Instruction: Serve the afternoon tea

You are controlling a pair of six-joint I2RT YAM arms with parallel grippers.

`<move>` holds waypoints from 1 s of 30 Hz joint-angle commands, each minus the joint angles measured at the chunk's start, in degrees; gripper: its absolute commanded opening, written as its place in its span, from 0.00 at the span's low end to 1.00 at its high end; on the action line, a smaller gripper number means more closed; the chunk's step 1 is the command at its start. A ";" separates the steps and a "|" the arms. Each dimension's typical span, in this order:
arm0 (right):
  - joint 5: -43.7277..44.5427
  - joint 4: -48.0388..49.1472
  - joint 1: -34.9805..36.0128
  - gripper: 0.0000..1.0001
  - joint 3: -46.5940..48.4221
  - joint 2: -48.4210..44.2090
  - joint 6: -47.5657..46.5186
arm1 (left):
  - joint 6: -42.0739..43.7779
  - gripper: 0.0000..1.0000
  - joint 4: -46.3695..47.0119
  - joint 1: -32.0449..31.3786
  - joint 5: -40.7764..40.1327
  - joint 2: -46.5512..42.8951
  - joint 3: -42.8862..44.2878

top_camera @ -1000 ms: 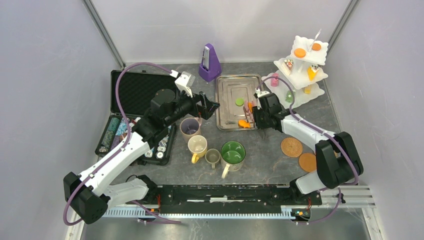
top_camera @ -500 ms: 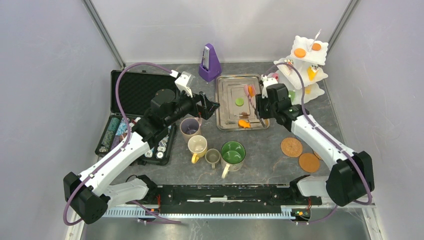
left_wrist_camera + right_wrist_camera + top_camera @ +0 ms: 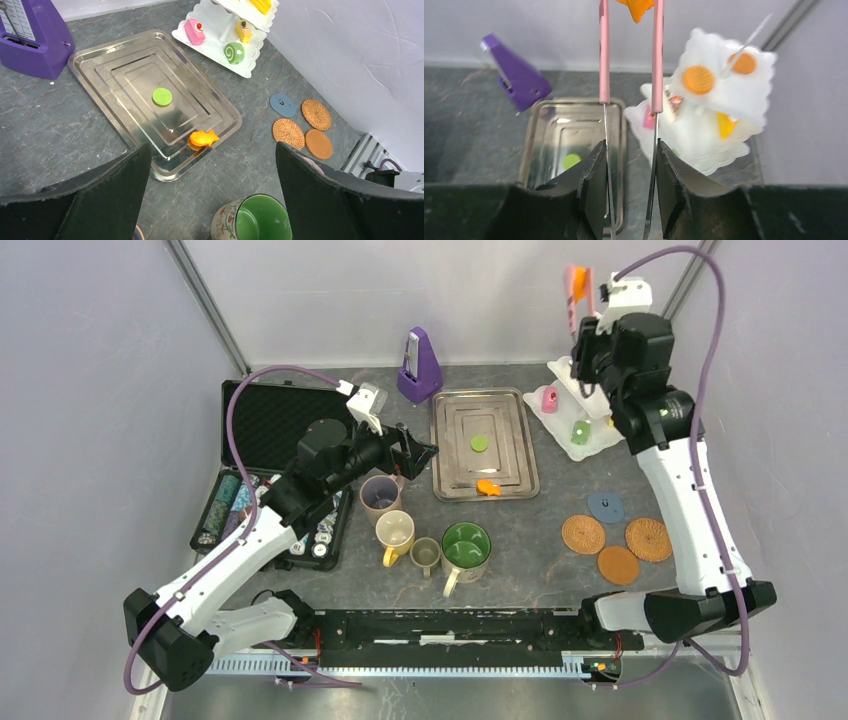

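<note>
Right wrist view shows the right claw (image 3: 630, 165) clenched on a pair of pink tongs (image 3: 657, 60), one blade pressed under each finger. The tong tips pinch an orange pastry (image 3: 636, 6) at the top edge of the frame, only partly in view. The pastry hangs out beyond the claw, raised off the bench, up and to the left of the top tier of the white tiered stand (image 3: 724, 100), not yet over it. In the top external view the same tongs (image 3: 577, 285) stick up past the arm, which covers most of the stand (image 3: 560, 410).

The step in hand looks like carrying a pastry from the steel tray (image 3: 100, 60) to the stand. The next move likely calls for swinging the tips across above a free spot on a tier, bringing them down close, then easing the grip so the tongs spring apart and let the pastry drop flat.

A fish-shaped pastry (image 3: 202, 138) and a green round pastry (image 3: 161, 96) lie on the tray. The left claw (image 3: 211, 150) hangs released above the bench, beside the tray.
</note>
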 commanded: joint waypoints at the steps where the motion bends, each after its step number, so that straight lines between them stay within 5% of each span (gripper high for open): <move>1: 2.35 -3.16 -3.37 0.12 8.55 4.69 -3.30 | 2.22 0.99 1.41 -0.30 0.56 -1.42 1.67; 11: 4.22 -8.26 -8.35 0.13 20.92 16.57 -5.56 | 2.35 0.99 1.34 -0.30 0.48 -1.75 1.63; 30: 9.83 -9.83 -10.98 0.18 21.14 24.70 -3.76 | 2.26 0.99 1.32 -0.30 0.60 -1.22 1.67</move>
